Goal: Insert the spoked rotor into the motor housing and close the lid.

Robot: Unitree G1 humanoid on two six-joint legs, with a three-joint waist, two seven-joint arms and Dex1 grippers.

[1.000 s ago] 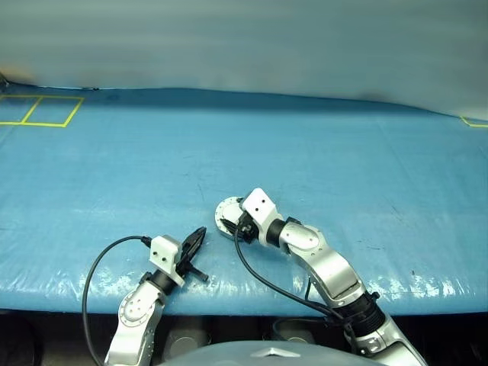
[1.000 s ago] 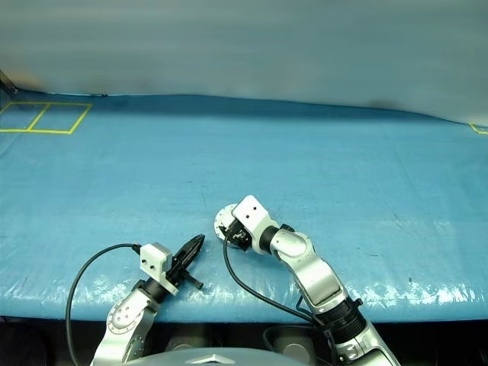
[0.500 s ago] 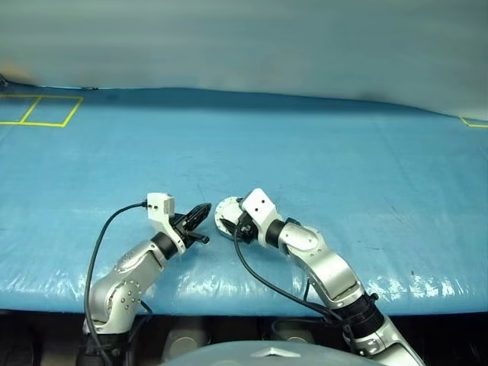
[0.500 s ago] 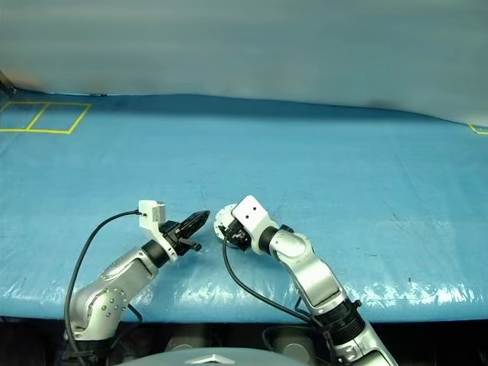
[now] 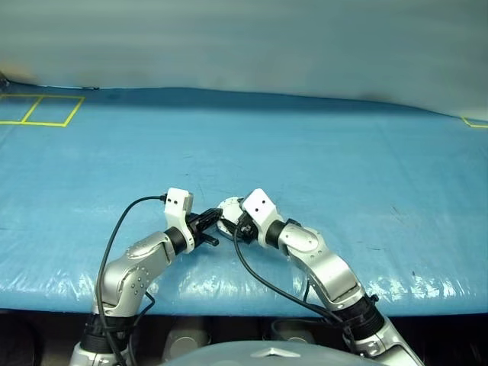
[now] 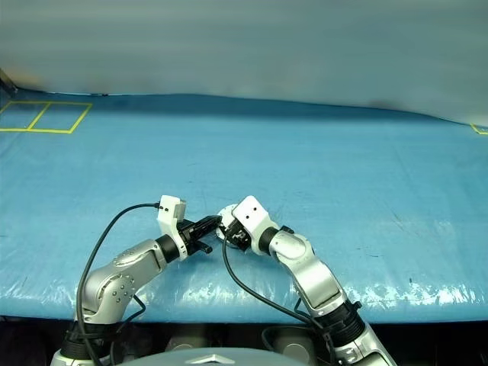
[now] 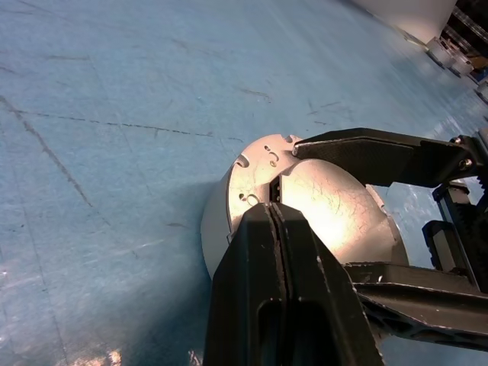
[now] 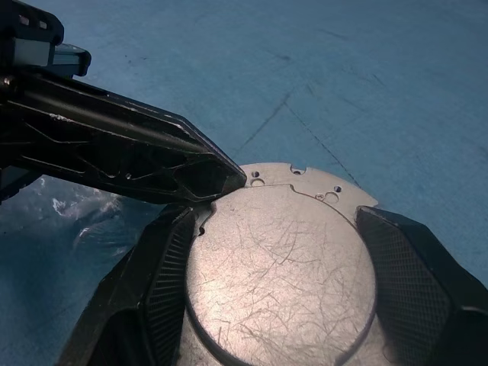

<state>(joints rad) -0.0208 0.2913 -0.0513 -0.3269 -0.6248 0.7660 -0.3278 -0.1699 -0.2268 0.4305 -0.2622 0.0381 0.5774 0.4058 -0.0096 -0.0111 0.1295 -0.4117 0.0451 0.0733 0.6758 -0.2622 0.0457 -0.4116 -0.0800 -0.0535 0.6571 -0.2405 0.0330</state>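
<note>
The motor housing [image 7: 217,229] is a round grey metal piece lying on the blue table cover near its front edge. The lid [image 8: 282,267] lies flat on top, its plain grey face with a raised centre circle facing up. My right gripper [image 8: 278,221] is shut on the housing, one black finger on each side of it. The left gripper [image 7: 271,212] is shut, and its joined tips rest against the lid's rim beside the holed flange [image 8: 305,177]. In the eye views both grippers meet at the housing [image 5: 227,207]. The spoked rotor is hidden.
Blue sheeting [image 5: 320,152] covers the whole table. Yellow tape squares [image 5: 38,110] mark its far left corner and a yellow mark [image 5: 474,122] its far right. Black cables [image 5: 114,236] loop off both wrists near the front edge [image 5: 427,301].
My left arm rose from the table's front edge and swung forward and right, bringing its shut tips to the lid's rim. The right gripper and housing stayed still.
</note>
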